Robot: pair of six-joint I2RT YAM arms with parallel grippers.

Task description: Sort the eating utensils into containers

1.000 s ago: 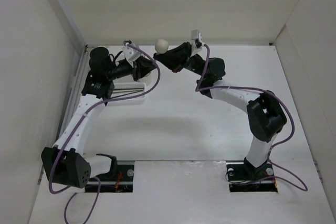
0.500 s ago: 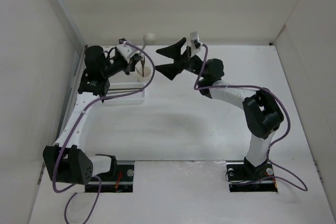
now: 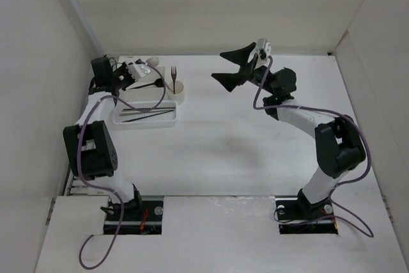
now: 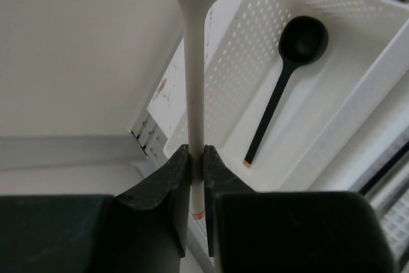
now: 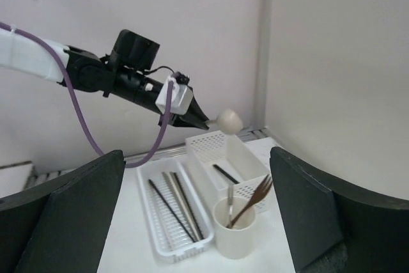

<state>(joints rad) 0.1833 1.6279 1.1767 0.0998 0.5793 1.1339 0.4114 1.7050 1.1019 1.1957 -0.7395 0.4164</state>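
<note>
1. While the left fingers (image 4: pixel 156 190) are clamped on the handle of the beige spoon (image 4: pixel 195 62), its bowl hangs in the air over the rectangular box (image 4: pixel 255 49), clear of the rim.
2. Black spoon (image 4: pixel 289 68): lies flat on the box floor, along its length.
3. Box position: far-left corner of the worktop (image 3: pixel 223 151), close to the left wall (image 3: pixel 38 94), so little room remains on that side.
4. Slotted tray (image 5: pixel 146 212): just beside the box on its near side, holding dark and metallic chopsticks (image 5: pixel 174 202) laid lengthwise.
5. Round cup (image 5: pixel 233 241): just beside the right ends of box and tray, with the brown fork (image 5: pixel 255 196) leaning on its rim.
6. Right fingers (image 5: pixel 61 222): spread wide, holding nothing, raised above the worktop and well apart from the containers.
7. Open room: a broad stretch of white worktop lies between the cup and the right arm, and nearer toward both bases.
</note>
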